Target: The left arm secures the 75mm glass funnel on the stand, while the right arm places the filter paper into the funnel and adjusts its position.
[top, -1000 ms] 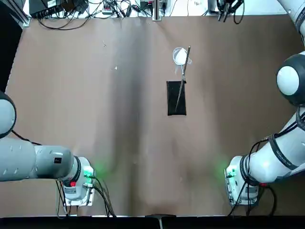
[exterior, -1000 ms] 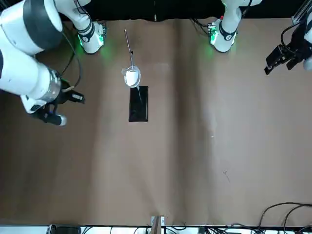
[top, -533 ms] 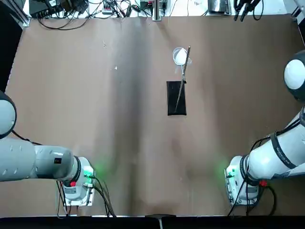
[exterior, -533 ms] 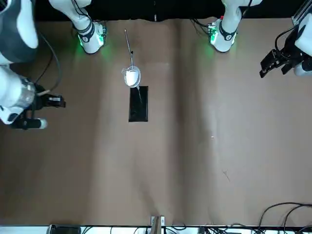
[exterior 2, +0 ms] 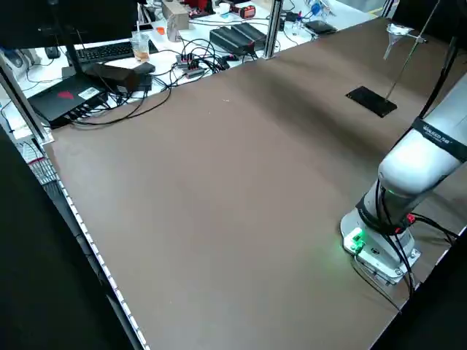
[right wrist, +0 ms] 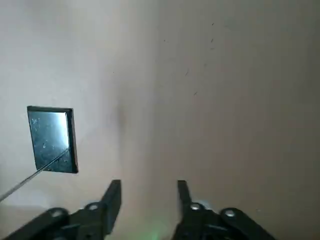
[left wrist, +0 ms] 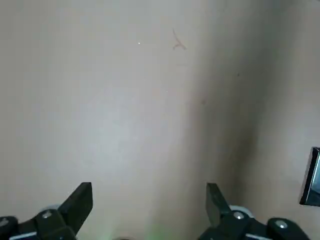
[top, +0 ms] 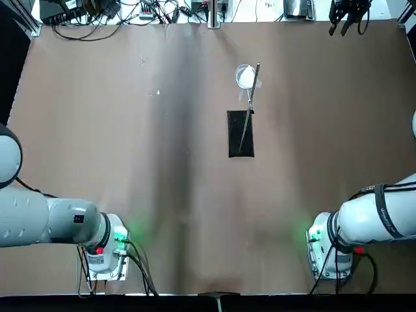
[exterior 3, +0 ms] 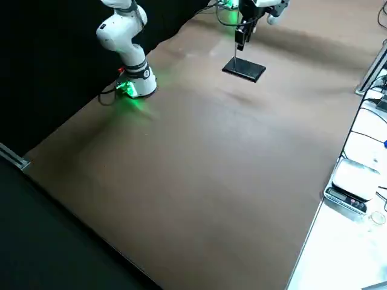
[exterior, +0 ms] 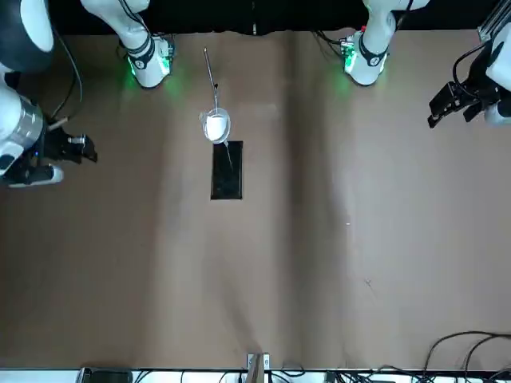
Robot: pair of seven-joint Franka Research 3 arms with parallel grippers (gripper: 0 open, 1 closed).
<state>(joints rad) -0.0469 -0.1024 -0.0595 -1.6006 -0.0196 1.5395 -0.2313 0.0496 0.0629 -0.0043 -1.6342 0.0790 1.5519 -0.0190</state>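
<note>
The stand (top: pixel 240 133) has its black base mid-table, its rod leaning toward the ring. Seated in the ring, the clear glass funnel (exterior 2: pixel 395 31) holds the white filter paper (top: pixel 246 78), which also shows from across the table as the filter paper (exterior: pixel 215 127). My right gripper (exterior: pixel 83 149) hangs raised at the robot's right side, far from the stand, open and empty; its wrist view shows the gripper (right wrist: pixel 147 196) with the base (right wrist: pixel 52 139) off to one side. My left gripper (exterior: pixel 441 110) hovers at the robot's left table edge, wide open (left wrist: pixel 148 200), holding nothing.
Cables and electronics (top: pixel 130 10) line the far table edge. A laptop, keyboard and boxes (exterior 2: pixel 109 65) crowd a side bench. Both arm bases (top: pixel 104 250) (top: pixel 328 250) glow green at the near edge.
The right gripper has drawn farther away from the stand toward the robot's right side. The left gripper shifted only slightly. Funnel and paper have stayed in the ring.
</note>
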